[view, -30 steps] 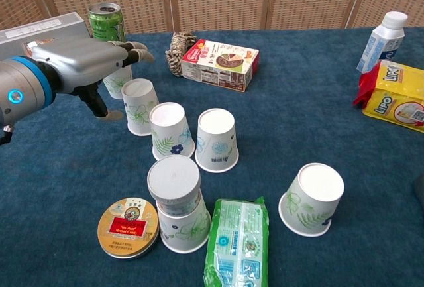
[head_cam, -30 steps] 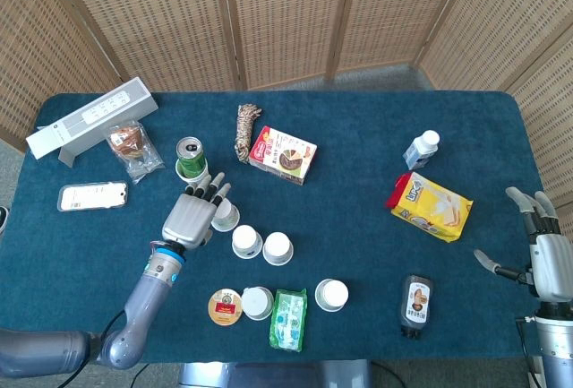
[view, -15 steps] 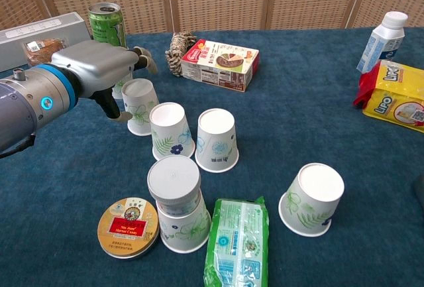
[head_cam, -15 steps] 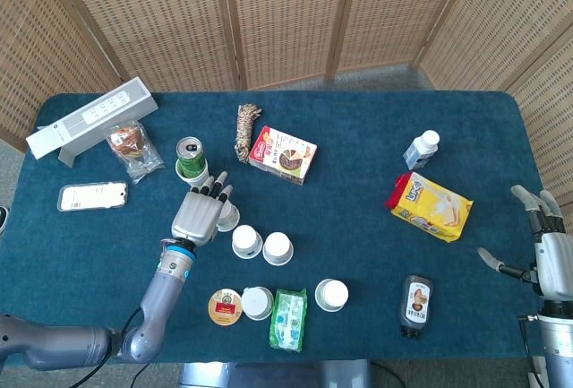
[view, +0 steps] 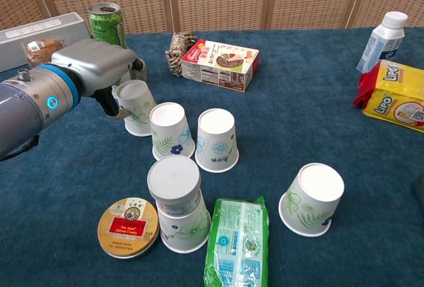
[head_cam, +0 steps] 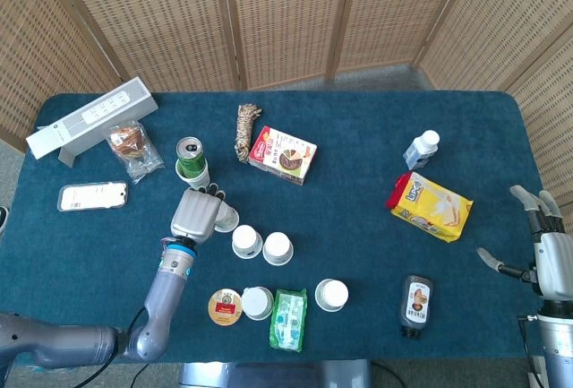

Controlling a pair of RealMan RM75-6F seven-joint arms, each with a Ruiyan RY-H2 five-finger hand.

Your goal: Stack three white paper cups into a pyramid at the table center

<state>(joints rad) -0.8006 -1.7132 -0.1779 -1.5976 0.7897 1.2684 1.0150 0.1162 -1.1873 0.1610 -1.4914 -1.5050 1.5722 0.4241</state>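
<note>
Several white paper cups with leaf prints stand upside down near the table's middle. My left hand (view: 93, 68) (head_cam: 199, 213) has its fingers curled round the leftmost cup (view: 136, 106) (head_cam: 226, 219), which leans a little. Just right of it stand two more cups (view: 169, 130) (view: 216, 139), side by side. A fourth cup (view: 313, 199) stands apart at the front right. A fifth cup (view: 179, 207) carries a grey lid. My right hand (head_cam: 546, 246) hovers off the table's right edge, fingers spread, holding nothing.
A green can (view: 106, 22) stands right behind the left hand. A snack box (view: 220, 65) and a rope bundle (view: 176, 51) lie behind the cups. A round tin (view: 129, 227) and a green packet (view: 237, 242) lie in front. A yellow bag (view: 397, 95), a milk bottle (view: 383, 32) and a sauce bottle (head_cam: 416, 304) are on the right.
The left hand moved right to the leftmost cup and its fingers closed around it; the cup now leans. The right hand barely shifted.
</note>
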